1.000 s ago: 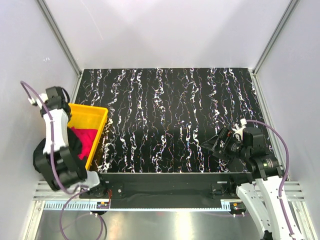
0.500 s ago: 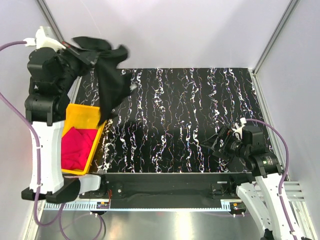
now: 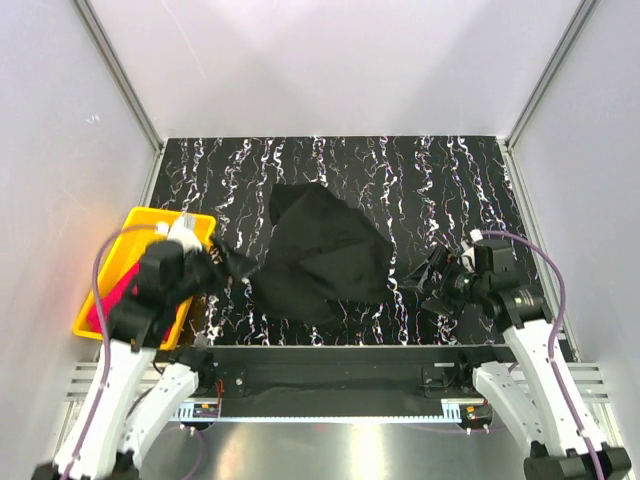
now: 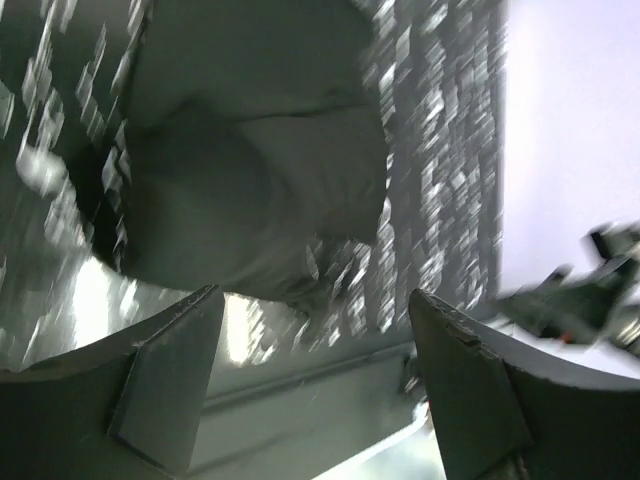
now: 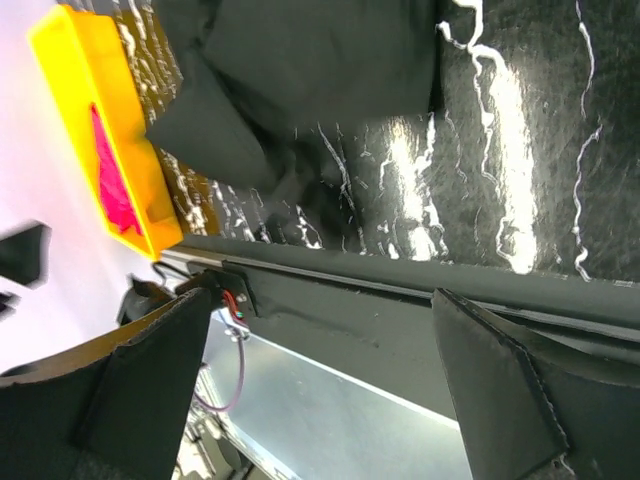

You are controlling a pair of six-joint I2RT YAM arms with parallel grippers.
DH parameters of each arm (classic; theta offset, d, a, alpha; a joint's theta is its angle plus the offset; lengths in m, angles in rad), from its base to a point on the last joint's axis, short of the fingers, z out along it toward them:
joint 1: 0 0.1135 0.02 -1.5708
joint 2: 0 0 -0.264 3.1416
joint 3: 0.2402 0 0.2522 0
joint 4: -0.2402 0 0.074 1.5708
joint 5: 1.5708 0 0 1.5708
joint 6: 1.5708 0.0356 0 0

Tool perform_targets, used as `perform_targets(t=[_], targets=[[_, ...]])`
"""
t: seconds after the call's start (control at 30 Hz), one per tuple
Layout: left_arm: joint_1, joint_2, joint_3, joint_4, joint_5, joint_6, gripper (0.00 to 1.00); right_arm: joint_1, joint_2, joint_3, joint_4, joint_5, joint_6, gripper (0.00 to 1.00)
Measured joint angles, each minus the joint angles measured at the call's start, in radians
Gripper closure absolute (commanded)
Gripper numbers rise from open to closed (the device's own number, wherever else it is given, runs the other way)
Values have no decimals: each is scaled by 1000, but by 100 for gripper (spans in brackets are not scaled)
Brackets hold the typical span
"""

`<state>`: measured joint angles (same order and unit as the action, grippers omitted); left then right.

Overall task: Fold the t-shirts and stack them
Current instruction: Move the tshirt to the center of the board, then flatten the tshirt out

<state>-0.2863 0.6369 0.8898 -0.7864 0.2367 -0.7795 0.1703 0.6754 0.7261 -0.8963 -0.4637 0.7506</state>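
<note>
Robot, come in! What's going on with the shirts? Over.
Both open and empty: left hand, right hand. Black t-shirt crumpled on table, unfolded. Pink t-shirt in yellow tray. Nothing in the way.

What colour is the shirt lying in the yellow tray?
The shirt in the tray is magenta-pink, clearest in the right wrist view.

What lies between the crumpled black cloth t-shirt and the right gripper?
Nothing: bare marbled tabletop separates black t-shirt and right gripper, per the top view.
</note>
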Motion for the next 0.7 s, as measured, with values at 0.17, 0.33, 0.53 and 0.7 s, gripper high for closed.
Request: perform_targets(t=[0.17, 0.33, 0.53, 0.7], targets=[[-2, -176, -189, -50, 9, -43, 26, 0, 147, 0, 95, -6, -37, 9], [-2, 58, -166, -30, 8, 31, 26, 14, 396, 9, 280, -10, -37, 13], [-2, 530, 40, 51, 9, 213, 32, 20, 787, 167, 390, 35, -72, 25], [-16, 818, 268, 178, 2, 344, 51, 21, 942, 251, 421, 103, -90, 35]])
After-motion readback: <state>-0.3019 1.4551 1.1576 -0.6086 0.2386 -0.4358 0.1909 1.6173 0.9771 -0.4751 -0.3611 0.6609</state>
